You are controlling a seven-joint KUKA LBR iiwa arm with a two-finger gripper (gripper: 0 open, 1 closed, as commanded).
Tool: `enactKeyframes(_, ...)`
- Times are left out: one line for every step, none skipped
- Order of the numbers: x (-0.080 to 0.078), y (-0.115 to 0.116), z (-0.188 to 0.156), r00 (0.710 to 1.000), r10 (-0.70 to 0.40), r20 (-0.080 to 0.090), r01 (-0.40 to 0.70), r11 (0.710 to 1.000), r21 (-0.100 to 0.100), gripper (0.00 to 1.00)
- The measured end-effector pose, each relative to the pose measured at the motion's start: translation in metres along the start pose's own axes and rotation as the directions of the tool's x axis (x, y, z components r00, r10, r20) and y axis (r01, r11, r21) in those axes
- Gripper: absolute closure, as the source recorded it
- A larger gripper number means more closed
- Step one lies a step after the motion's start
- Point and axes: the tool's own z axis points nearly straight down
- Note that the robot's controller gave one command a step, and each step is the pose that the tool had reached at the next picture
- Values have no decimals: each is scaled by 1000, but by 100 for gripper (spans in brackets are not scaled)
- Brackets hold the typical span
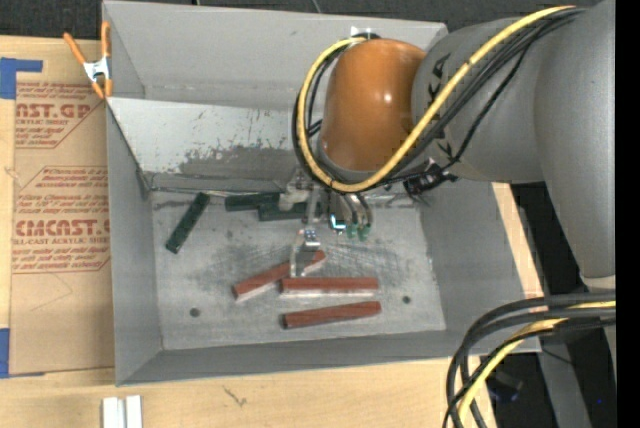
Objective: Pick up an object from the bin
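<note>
**Grey metal bin, tool low over a cluster of red-brown sticks**

Camera view: Three red-brown sticks lie close together on the floor of the bin (130,216), toward its front. The tool (307,254) hangs over the raised right end of the tilted stick (256,286), and that end lies just beside the long level stick (330,285). A third stick (331,314) lies a little nearer the front wall.

The likely trouble is a grip taken at the very end of a thin stick, which could let it pivot and slip out on the lift. The neighbouring stick might also be nudged or caught along with it. Whether the tool is apart or together cannot be told from this angle.

The arm (540,96) reaches in from the right, and its orange cover (365,106) and looped cables sit above the tool, which points steeply down. Three dark green bars (187,221) (252,204) lie toward the back, the rightmost right beside the tool.
</note>
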Motion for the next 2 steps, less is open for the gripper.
enactKeyframes(-2, 0, -4, 1000, 1, 8, -1, 1000, -1, 0)
enactKeyframes(27, -24, 77, 997, -83, 6, 83, 997, 0, 100)
